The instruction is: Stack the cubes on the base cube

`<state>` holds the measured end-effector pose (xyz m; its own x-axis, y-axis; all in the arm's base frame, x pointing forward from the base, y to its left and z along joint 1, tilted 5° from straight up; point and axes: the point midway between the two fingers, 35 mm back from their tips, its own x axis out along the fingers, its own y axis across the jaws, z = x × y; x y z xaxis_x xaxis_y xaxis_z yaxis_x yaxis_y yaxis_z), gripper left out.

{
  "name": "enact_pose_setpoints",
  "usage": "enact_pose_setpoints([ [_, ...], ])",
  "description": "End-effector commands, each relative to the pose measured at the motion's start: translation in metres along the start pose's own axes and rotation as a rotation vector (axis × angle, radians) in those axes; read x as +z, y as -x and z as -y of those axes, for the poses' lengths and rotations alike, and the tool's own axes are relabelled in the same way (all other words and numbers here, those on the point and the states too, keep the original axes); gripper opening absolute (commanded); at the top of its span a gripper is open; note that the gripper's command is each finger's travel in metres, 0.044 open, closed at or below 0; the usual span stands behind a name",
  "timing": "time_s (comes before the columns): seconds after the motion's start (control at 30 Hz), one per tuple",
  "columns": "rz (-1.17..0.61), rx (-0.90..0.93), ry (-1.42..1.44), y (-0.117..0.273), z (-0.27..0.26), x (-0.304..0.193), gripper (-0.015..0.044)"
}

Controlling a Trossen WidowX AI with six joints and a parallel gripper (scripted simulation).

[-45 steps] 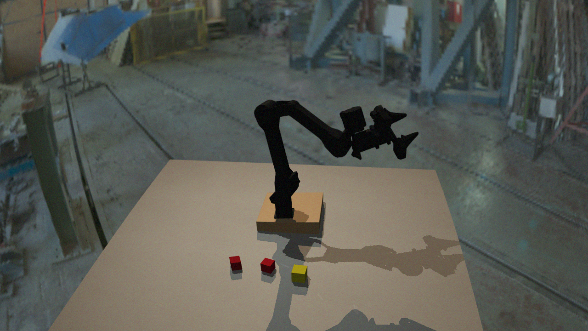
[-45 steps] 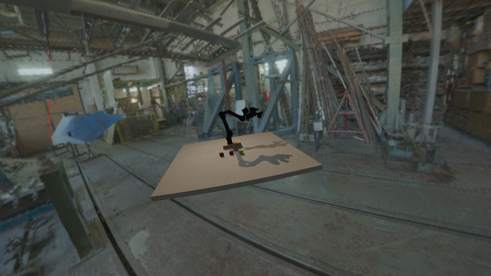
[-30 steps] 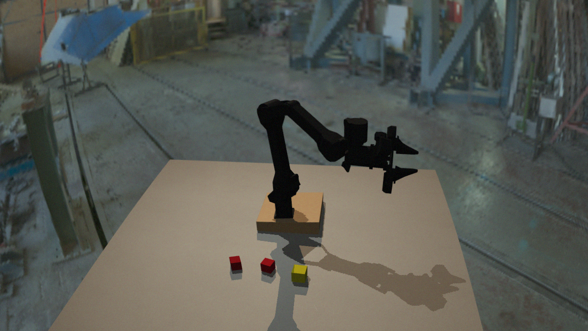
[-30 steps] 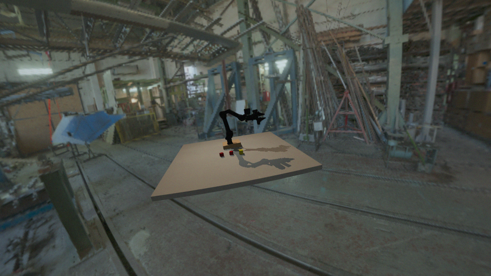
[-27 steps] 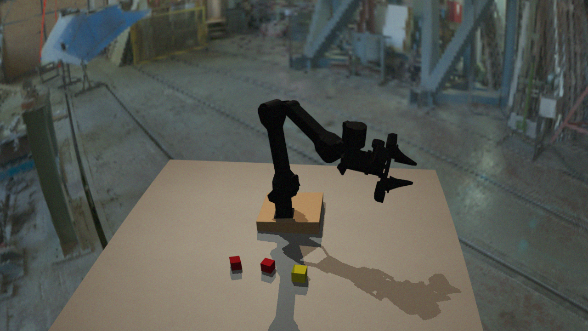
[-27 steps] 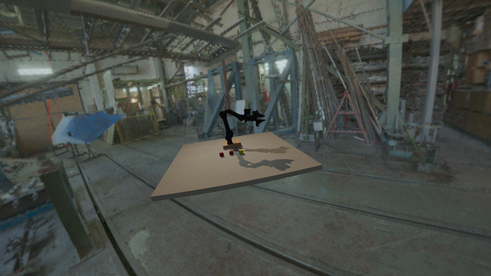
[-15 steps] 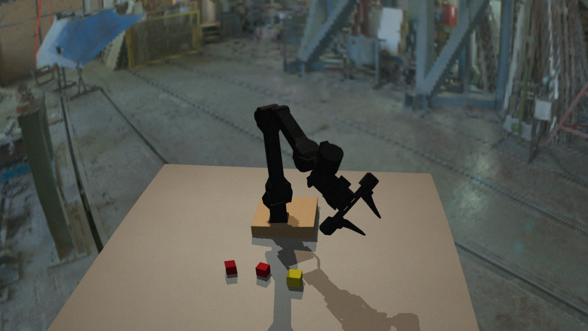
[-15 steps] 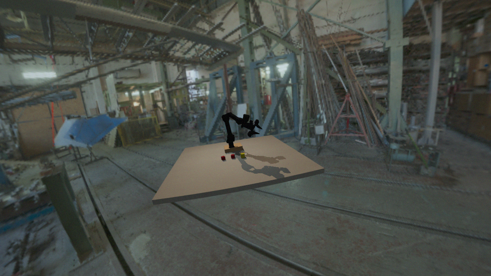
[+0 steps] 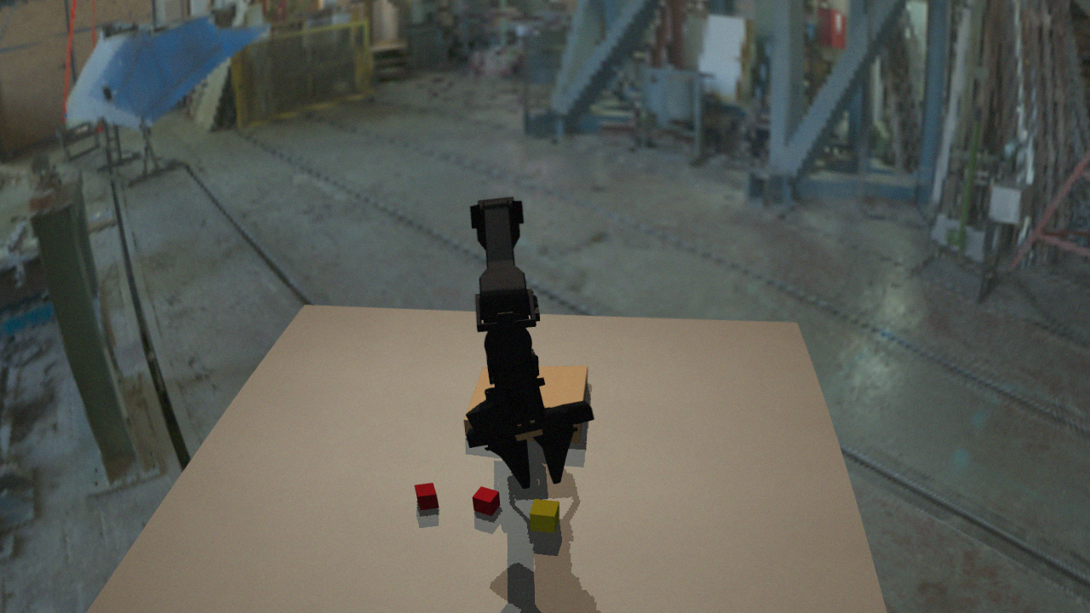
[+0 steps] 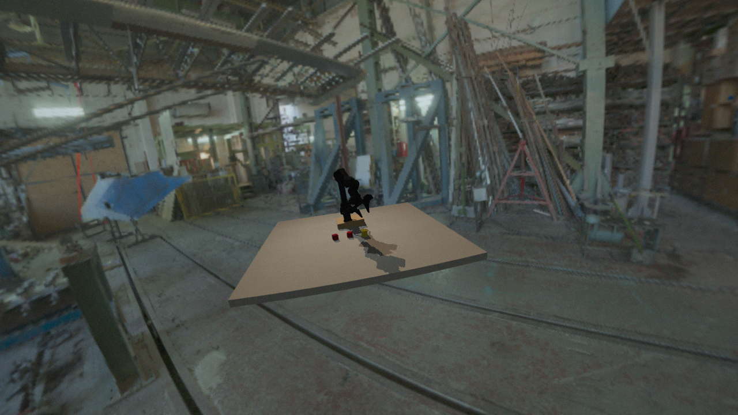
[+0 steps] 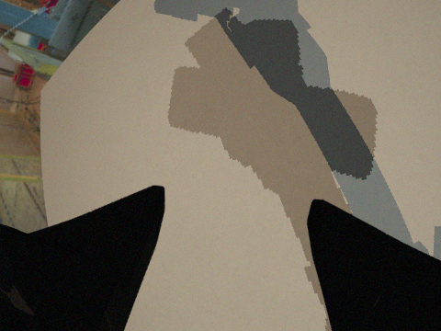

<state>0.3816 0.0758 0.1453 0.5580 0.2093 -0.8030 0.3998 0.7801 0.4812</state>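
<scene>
A yellow cube (image 9: 545,516) (image 10: 364,233), slightly larger than the red ones, sits on the table; I take it as the base cube. Nothing is on top of it. One red cube (image 9: 485,501) (image 10: 349,234) lies just left of it, turned at an angle. Another red cube (image 9: 427,495) (image 10: 334,237) lies further left. My gripper (image 9: 541,484) (image 10: 364,212) (image 11: 238,205) is open and empty, fingers pointing down, raised above the table. In the top view its tips show just behind the yellow cube. No cube shows in the wrist view.
The arm stands on an orange-brown block (image 9: 567,379) (image 10: 350,224) behind the cubes. The table (image 9: 708,472) (image 10: 304,268) (image 11: 101,138) has open edges all round. Shadows of the arm fall around the yellow cube and toward the front.
</scene>
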Motion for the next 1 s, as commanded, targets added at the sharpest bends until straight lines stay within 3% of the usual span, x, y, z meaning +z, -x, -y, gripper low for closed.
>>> enact_pose_setpoints([
  [0.0, -0.012, -0.134, -0.104, 0.005, 0.041, 0.015, 0.0265],
  [0.57, -0.159, -0.677, -0.594, 0.084, 0.212, 0.025, 0.0265],
  [0.73, -0.161, -0.682, -0.599, 0.084, 0.214, 0.024, 0.0265],
  [0.97, -0.161, -0.682, -0.599, 0.041, 0.244, 0.006, 0.0265],
])
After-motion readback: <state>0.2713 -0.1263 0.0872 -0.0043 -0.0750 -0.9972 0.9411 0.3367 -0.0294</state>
